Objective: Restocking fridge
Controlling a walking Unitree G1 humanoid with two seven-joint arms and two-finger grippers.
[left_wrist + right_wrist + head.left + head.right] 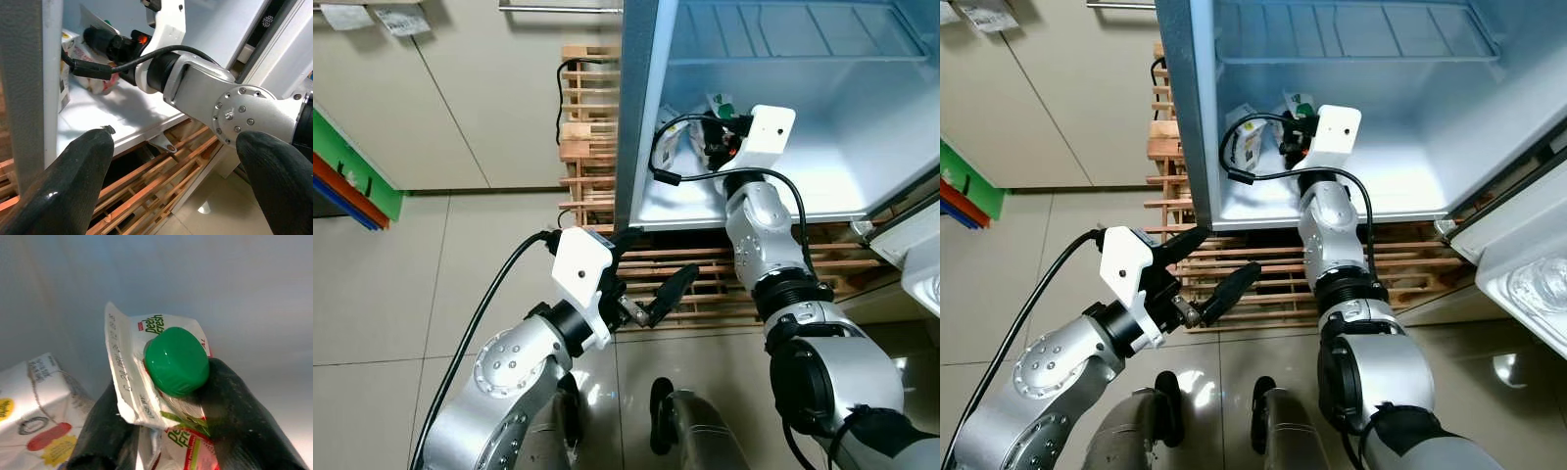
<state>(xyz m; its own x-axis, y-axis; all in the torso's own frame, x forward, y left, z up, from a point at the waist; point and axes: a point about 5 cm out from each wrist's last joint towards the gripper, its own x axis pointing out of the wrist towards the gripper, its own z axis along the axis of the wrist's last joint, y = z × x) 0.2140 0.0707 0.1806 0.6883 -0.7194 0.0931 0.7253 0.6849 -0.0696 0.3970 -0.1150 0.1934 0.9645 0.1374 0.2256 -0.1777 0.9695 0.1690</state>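
A white juice carton with a green cap stands on the fridge floor, toward its left rear corner. My right gripper is shut on this carton, with one black finger on each side just below the cap. In the eye views the carton's top shows to the left of the right wrist's white camera block. A second white carton stands just left of it, against the fridge's left wall. My left gripper hangs open outside the fridge, below its front edge, holding nothing.
The fridge rests on a wooden pallet that runs back along its left side. The open fridge door stands at the right. Cream cabinets line the left wall. Glossy floor tiles lie in front.
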